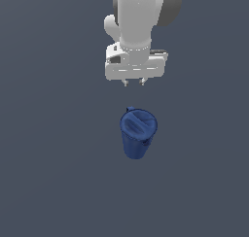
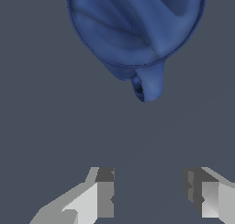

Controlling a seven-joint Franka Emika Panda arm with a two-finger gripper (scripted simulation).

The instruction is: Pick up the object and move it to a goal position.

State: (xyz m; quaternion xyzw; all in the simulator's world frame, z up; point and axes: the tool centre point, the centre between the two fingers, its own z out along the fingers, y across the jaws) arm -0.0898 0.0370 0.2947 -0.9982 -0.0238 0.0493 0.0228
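Observation:
The object (image 1: 137, 131) is a dark blue tapered pitcher-like container with a round lidded top. It stands on the grey floor near the middle of the exterior view. A small nub sticks out of its rim toward the arm. My gripper (image 1: 134, 82) hangs above and behind it, apart from it, open with nothing between its fingers. In the wrist view the object (image 2: 133, 28) shows from above with its nub (image 2: 148, 86) pointing toward my gripper (image 2: 150, 191). A clear gap of floor separates the nub from the fingertips (image 2: 105, 191).
Plain grey floor (image 1: 48, 158) lies all around the object. The white arm body (image 1: 138, 17) rises out of the exterior view's upper edge.

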